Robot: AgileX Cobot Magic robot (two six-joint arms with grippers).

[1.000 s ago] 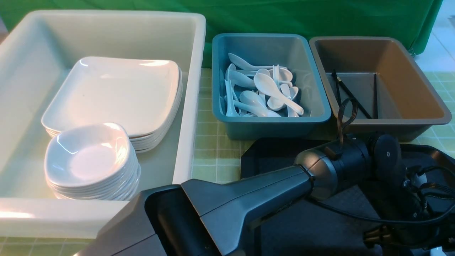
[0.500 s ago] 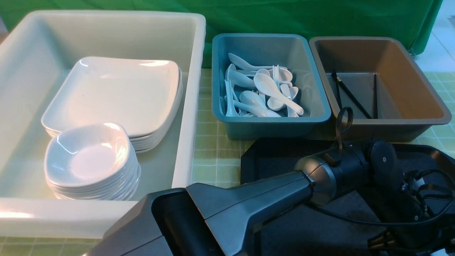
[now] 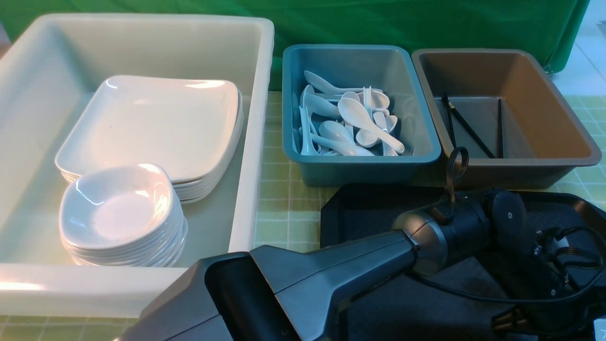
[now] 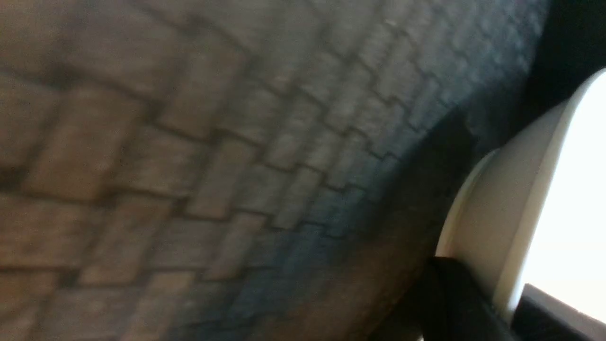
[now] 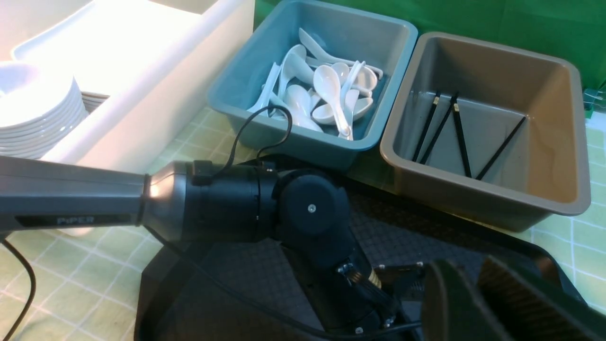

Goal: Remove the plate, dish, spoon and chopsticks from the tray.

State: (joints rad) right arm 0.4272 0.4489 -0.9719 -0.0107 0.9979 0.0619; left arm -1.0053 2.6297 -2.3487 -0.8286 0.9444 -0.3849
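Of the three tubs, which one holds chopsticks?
The brown tub, farthest right: black chopsticks lie on its floor. The blue tub holds white spoons; the white tub holds plates and dishes.

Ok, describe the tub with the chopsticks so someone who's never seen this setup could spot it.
Start at the big white bin on the robot's left; to its right, beyond the black tray, two smaller tubs stand side by side. Take the right-hand one: the brown tub, holding thin black chopsticks, whereas the blue tub beside it is full of white spoons.
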